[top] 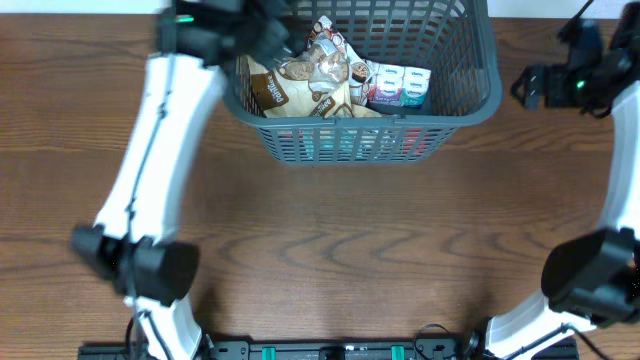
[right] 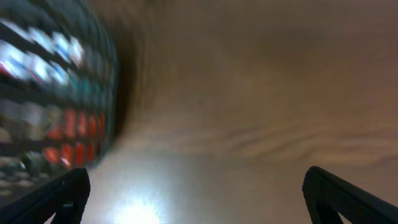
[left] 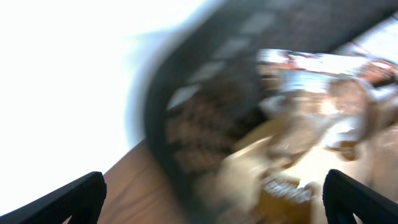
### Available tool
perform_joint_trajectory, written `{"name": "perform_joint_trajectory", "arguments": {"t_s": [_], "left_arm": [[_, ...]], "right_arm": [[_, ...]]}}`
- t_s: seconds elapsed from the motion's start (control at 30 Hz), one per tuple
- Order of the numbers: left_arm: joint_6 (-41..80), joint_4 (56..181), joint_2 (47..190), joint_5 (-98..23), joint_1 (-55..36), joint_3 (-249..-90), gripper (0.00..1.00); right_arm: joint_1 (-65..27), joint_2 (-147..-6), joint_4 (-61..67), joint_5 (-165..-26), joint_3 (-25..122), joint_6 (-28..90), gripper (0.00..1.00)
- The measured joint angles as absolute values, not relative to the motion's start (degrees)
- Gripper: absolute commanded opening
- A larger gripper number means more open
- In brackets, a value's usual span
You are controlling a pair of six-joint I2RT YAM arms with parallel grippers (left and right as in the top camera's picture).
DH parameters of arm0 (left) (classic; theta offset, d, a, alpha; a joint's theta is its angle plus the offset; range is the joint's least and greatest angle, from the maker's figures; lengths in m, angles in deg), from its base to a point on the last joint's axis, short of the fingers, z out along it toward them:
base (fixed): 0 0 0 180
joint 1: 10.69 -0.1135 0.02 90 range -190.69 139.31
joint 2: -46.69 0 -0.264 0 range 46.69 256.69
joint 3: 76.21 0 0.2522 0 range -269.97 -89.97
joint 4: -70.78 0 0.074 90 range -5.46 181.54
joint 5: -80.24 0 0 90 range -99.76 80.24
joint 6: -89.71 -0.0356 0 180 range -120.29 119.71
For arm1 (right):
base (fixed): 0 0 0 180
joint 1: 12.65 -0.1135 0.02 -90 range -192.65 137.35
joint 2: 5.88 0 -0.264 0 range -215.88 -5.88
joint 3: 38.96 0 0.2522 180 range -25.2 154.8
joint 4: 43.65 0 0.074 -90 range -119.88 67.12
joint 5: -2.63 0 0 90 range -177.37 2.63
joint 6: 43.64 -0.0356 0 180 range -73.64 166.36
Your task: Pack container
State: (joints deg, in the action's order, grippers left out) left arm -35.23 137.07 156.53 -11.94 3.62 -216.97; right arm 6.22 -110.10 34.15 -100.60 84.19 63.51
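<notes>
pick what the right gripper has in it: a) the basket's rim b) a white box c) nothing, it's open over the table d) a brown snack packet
c: the right wrist view shows the right gripper with fingers spread wide and only bare wooden table between them, the mesh basket apart at one side.

The container (top: 470,90) is dark grey, its walls a lattice of small rectangular openings. Inside it, crumpled packets (top: 300,85) show brown, cream and white print, and a white carton (top: 400,85) bears blue, pink and teal patches. Red and teal show through the front lattice. The worktop (top: 350,240) is warm brown with darker wood-grain streaks. The left arm (top: 160,130) and right arm (top: 622,150) are white with black joints.
</notes>
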Motion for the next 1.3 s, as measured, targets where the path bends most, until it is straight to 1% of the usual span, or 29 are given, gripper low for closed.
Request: {"name": "perform_joint_trajectory", "arguments": {"t_s": [0.07, 0.13, 0.23, 0.3, 0.4, 0.5, 0.6, 0.73, 0.9, 1.0, 1.17, 1.3], "left_arm": [[-32.6, 138.0, 153.0, -11.5, -0.6, -217.0, 0.99], [-27.6, 139.7, 149.9, -11.1, -7.1, -217.3, 0.98], [-21.3, 144.0, 148.2, -11.4, -16.0, -217.5, 0.99], [-18.2, 148.0, 148.2, -13.9, -21.7, -217.5, 0.99], [-15.8, 151.8, 148.5, -18.1, -26.7, -217.1, 0.99], [-14.5, 151.2, 148.0, -22.3, -29.8, -214.4, 0.99], [-13.7, 148.2, 145.9, -25.0, -30.7, -207.4, 0.99], [-12.9, 140.6, 139.5, -27.2, -29.9, -192.2, 0.99], [-12.1, 131.1, 124.8, -30.4, -28.1, -169.5, 0.99], [-12.2, 125.9, 114.9, -31.2, -26.0, -158.9, 0.99], [-13.5, 121.4, 99.6, -32.3, -21.0, -146.5, 0.99], [-14.4, 119.4, 92.5, -32.4, -18.1, -139.1, 0.99]], "right_arm": [[6.2, -107.6, 33.9, -100.6, 86.6, 63.6, 0.99], [6.2, -104.4, 34.4, -100.6, 88.8, 63.7, 0.99], [6.2, -100.6, 35.9, -100.6, 89.5, 63.9, 0.99], [6.2, -98.6, 36.9, -100.6, 89.5, 64.1, 0.99], [6.2, -96.0, 38.8, -100.6, 89.0, 64.2, 0.99], [6.2, -91.6, 38.6, -100.3, 85.1, 64.1, 0.99], [6.2, -85.4, 37.7, -100.1, 77.5, 64.1, 0.99], [6.2, -77.5, 34.9, -100.0, 64.9, 63.7, 0.99], [6.2, -71.1, 32.8, -100.6, 48.8, 63.4, 0.99], [6.2, -67.8, 31.7, -101.0, 40.4, 63.1, 0.99], [4.4, -60.1, 27.9, -101.6, 32.0, 60.0, 0.99], [1.0, -53.3, 27.0, -100.8, 28.3, 56.8, 0.99]]}}
